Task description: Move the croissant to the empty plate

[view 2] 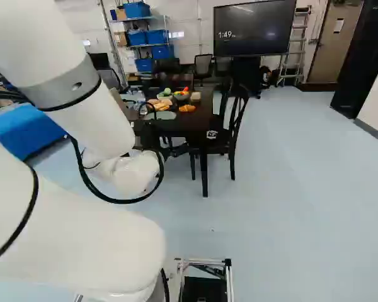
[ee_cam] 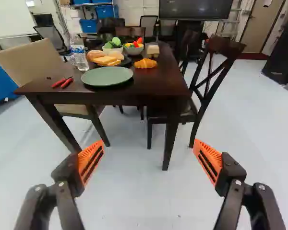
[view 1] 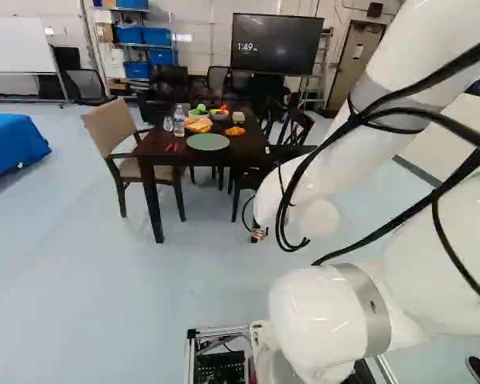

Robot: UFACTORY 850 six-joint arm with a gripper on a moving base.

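Note:
In the right base view my gripper [view 2: 170, 150] shows as a dark shape beyond the white wrist, in front of the table. Seen from the wrist, the gripper [ee_cam: 149, 158] stands open, its orange pads wide apart with only floor between them. Ahead of it, on the dark table, the croissant [ee_cam: 145, 63] lies beside the green plate [ee_cam: 107, 76], on the chair side and slightly farther back. The plate is bare and near the table's front edge. The left base view also shows the croissant [view 1: 235, 130] and the green plate [view 1: 208, 142].
The dark table [ee_cam: 153, 88] also bears a bottle [ee_cam: 78, 53], red-handled tools [ee_cam: 62, 82], bread and yellow slices [ee_cam: 105, 60], bowls of vegetables [ee_cam: 133, 49] and a small pale block [ee_cam: 153, 50]. A beige chair [view 1: 112, 132] and a dark wooden chair [ee_cam: 209, 76] flank it.

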